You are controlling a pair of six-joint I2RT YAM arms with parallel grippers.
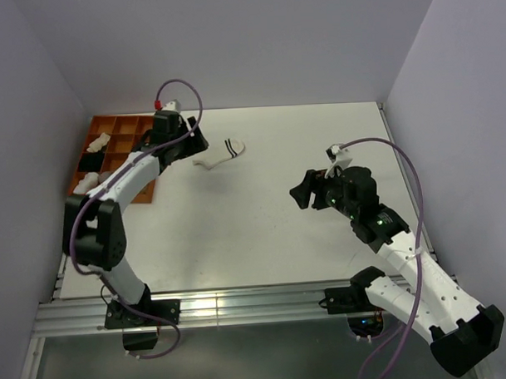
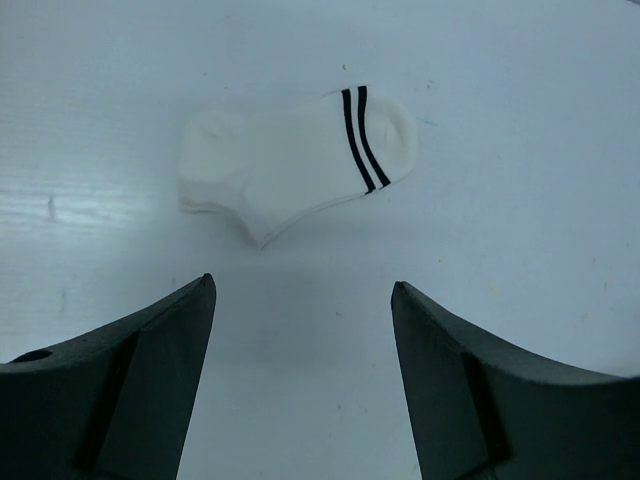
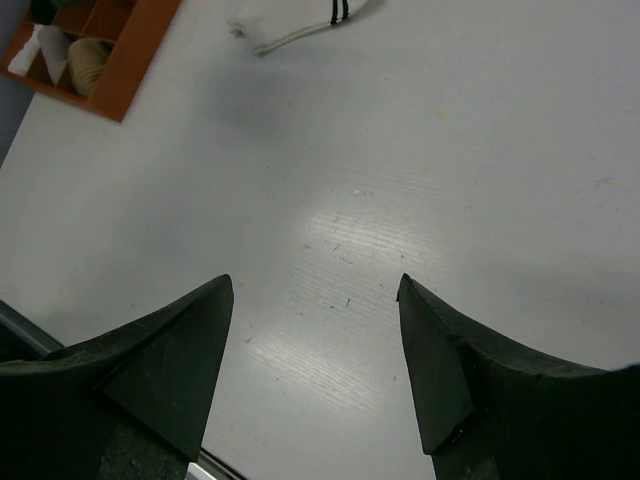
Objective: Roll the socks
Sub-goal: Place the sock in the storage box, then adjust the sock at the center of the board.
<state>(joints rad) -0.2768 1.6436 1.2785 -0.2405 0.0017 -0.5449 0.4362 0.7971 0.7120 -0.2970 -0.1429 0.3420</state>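
Note:
One short white sock with two dark stripes lies flat on the white table, at the back left of centre. In the left wrist view the sock sits just beyond my fingertips, striped toe to the right. My left gripper is open, hovering just short of it with nothing between the fingers; from above the left gripper is right beside the sock's left end. My right gripper is open and empty over the table's right half, well away from the sock. In its wrist view the right gripper frames bare table.
An orange compartment tray stands at the table's back left, under the left arm, holding white bundles and a black one. In the right wrist view the tray shows a tan bundle. Grey walls close in on three sides.

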